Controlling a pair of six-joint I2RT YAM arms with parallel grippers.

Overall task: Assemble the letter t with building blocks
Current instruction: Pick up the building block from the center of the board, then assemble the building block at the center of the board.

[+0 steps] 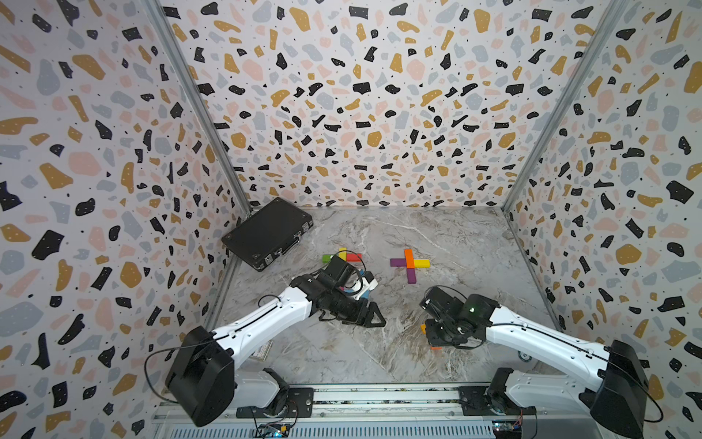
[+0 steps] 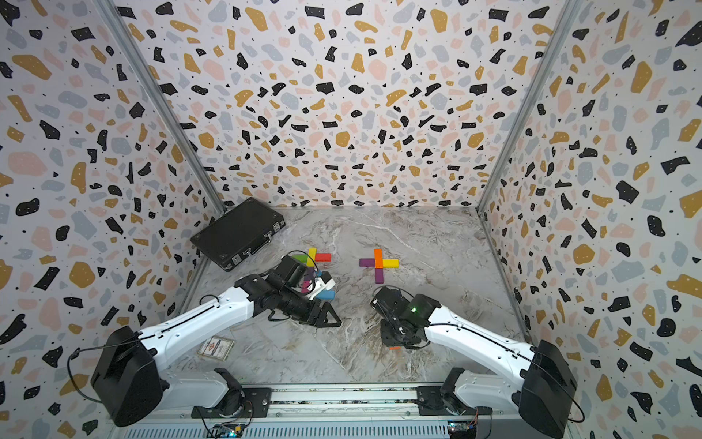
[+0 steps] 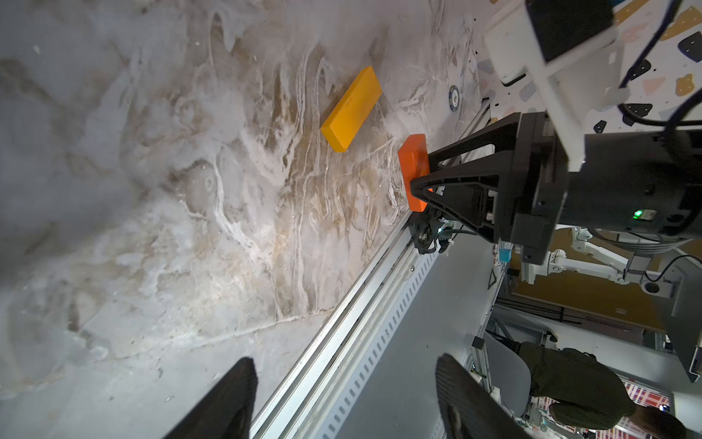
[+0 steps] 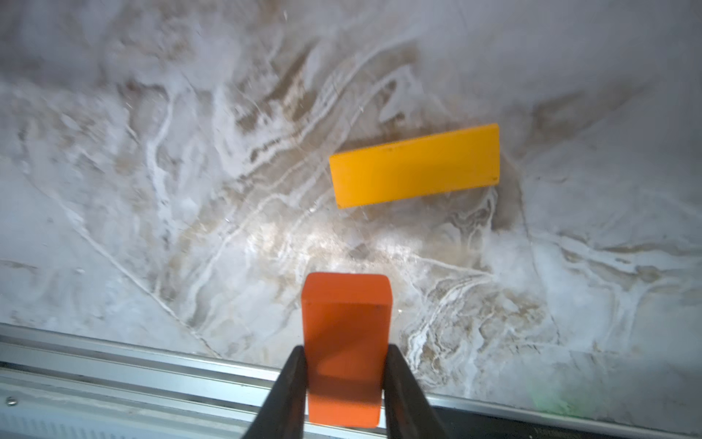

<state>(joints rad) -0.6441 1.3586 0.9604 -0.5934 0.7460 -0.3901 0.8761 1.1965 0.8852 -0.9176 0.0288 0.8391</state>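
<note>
Nearest the front rail, the right pincer pinches a short orange block by its sides, one end jutting past the tips. We cannot tell whether it touches the bench, but we judge that this grip leaves the free end clear for setting down. Just beside it a longer amber block lies flat, apparently spare stock. Mid-bench, the left pincer hangs spread and empty, clear of the work. Farther on, purple, orange and yellow blocks form a cross that already reads as a t. A green, yellow and red group lies partly hidden behind the left arm. A black case sits in the far corner.
</note>
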